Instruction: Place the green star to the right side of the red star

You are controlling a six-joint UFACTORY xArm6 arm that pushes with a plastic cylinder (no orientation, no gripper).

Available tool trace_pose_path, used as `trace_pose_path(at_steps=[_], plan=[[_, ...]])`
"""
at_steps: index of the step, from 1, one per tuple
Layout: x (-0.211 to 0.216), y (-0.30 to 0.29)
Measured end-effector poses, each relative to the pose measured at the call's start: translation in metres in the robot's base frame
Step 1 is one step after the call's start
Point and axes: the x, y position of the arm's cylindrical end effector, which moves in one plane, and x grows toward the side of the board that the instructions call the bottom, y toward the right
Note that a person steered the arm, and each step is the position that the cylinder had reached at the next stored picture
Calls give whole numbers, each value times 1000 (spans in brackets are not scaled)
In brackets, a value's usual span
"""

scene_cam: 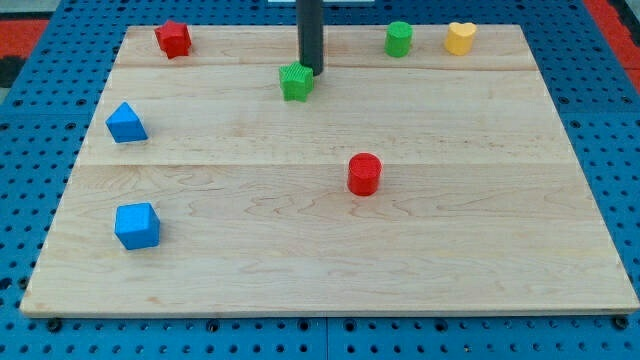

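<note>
The green star (296,82) lies near the top middle of the wooden board (330,260). The red star (173,39) lies at the board's top left corner, well to the left of the green star. My tip (311,71) is at the lower end of the dark rod, right at the green star's upper right edge, touching it or nearly so.
A green cylinder (399,39) and a yellow heart-shaped block (460,38) lie at the top right. A red cylinder (364,174) is at mid-board. A blue triangular block (126,123) and a blue cube (137,225) lie along the left side.
</note>
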Motion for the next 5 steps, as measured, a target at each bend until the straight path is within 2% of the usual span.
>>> trace_pose_path(at_steps=[1,2,3,4,5], plan=[[24,10],[8,-47],[-23,-73],[4,-101],[-33,-142]])
